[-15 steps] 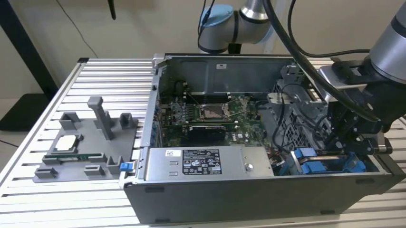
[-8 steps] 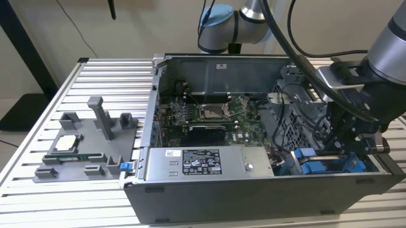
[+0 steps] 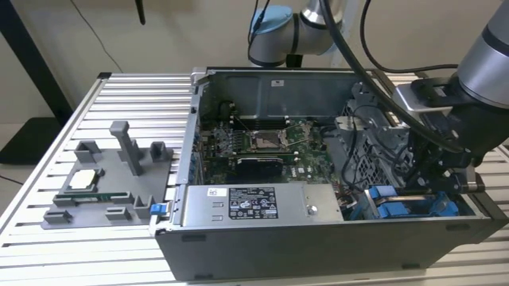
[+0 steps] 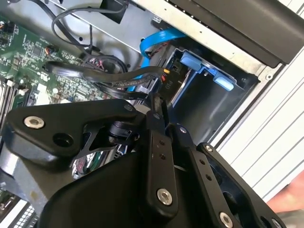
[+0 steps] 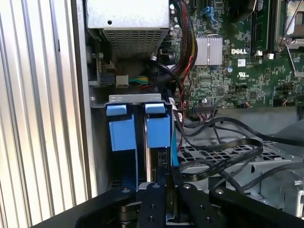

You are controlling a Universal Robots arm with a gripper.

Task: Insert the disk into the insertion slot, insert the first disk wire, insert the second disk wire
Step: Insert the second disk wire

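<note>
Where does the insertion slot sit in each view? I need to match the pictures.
Exterior view: the insertion slot, with blue fittings, at the case's near corner on the exterior view's right, beside the power supply.
First wrist view: the insertion slot between the case wall and the black cables.
Second wrist view: the insertion slot beyond the black cables.
Shared landmark: the green motherboard.

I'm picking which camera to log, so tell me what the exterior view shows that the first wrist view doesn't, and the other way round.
Exterior view's own: the grey fixture tray on the slatted table, at the exterior view's left of the computer case.
First wrist view's own: black flat cables draped over the perforated cage.
Shared: the motherboard, the blue bay fittings and the claw near them.
</note>
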